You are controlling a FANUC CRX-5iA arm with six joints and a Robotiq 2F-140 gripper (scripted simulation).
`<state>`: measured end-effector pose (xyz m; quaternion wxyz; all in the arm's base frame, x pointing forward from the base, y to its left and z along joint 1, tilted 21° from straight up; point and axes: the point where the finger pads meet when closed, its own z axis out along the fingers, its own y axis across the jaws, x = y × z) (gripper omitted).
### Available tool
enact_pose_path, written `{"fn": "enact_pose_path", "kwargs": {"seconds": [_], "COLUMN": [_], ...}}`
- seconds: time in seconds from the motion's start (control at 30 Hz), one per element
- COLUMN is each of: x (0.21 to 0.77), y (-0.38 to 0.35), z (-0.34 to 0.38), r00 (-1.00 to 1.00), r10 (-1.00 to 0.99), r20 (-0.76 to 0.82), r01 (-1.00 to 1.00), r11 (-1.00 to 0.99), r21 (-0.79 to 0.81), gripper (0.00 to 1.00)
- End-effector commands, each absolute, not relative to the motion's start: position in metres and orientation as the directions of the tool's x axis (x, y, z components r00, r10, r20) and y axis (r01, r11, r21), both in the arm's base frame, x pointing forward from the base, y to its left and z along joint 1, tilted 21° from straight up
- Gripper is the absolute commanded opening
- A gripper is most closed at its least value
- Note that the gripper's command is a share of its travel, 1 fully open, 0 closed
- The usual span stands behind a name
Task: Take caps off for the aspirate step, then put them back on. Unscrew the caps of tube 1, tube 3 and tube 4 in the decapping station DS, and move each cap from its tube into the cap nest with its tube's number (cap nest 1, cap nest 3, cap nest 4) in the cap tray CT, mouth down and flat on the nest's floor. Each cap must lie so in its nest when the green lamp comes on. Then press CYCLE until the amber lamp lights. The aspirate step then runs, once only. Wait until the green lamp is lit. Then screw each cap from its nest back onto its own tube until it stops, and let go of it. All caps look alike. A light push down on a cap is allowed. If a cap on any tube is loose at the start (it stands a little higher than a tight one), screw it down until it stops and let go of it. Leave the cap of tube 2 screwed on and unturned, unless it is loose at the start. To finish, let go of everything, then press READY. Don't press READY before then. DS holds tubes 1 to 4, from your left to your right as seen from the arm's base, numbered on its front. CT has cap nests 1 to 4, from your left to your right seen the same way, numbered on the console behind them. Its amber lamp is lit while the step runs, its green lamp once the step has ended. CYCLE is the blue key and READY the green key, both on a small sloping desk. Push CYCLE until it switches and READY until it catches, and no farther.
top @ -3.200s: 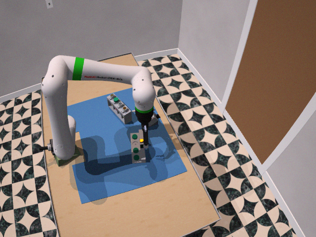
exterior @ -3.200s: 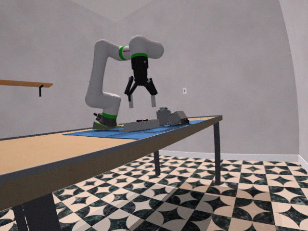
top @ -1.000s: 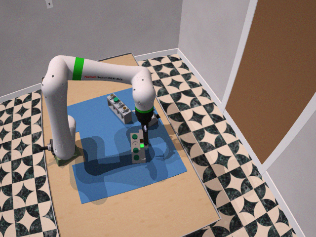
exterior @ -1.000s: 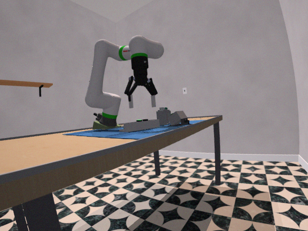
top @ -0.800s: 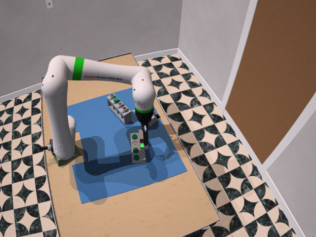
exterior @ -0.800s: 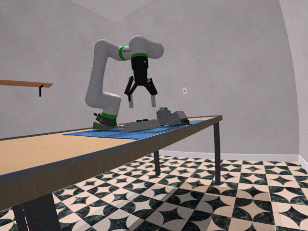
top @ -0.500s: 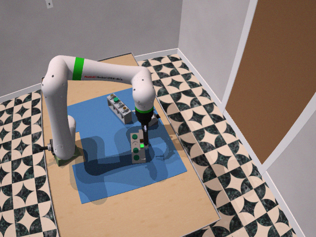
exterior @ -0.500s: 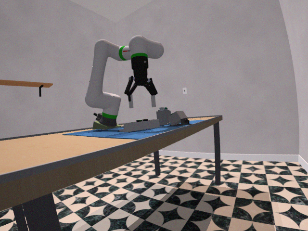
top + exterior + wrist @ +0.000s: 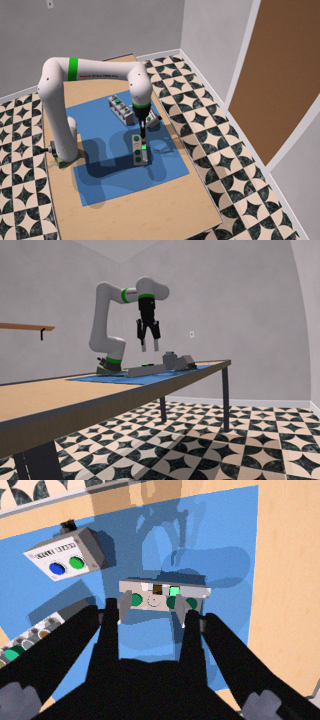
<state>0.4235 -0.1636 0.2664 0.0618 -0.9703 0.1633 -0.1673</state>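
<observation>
My gripper (image 9: 142, 138) (image 9: 149, 349) (image 9: 153, 599) hangs high above the cap tray CT (image 9: 145, 158) (image 9: 146, 370) (image 9: 145, 586), fingers half apart with nothing between them. Three green caps (image 9: 136, 138) (image 9: 137, 152) (image 9: 138, 159) (image 9: 136, 600) (image 9: 191, 602) lie in nests; one nest (image 9: 136, 145) (image 9: 154, 600) is empty. The green lamp (image 9: 143, 147) (image 9: 174, 591) is lit and the amber lamp (image 9: 157, 590) is dark. The decapping station DS (image 9: 128, 119) (image 9: 169, 360) (image 9: 35, 630) stands behind, with one green cap (image 9: 117, 100) (image 9: 10, 654) on a tube and three tubes open.
The sloping key desk (image 9: 154, 123) (image 9: 185, 361) (image 9: 92, 542) with the blue key (image 9: 57, 568) and the green key (image 9: 148, 118) (image 9: 76, 562) stands just right of DS. All stand on a blue mat (image 9: 98, 118) on the wooden table (image 9: 144, 206).
</observation>
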Motion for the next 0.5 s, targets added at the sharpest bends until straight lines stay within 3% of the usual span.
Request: {"fn": "enact_pose_path", "kwargs": {"seconds": [0.0, 0.47], "x": [0.412, 0.391], "y": [-0.142, -0.105], "z": [0.279, 0.300], "r00": [0.890, 0.890], "r10": [-0.339, -0.339], "r20": [0.306, 0.306], "r01": [-0.298, -0.298], "r11": [-0.939, -0.939], "r21": [-0.172, -0.172], "gripper": [0.29, 0.29]}}
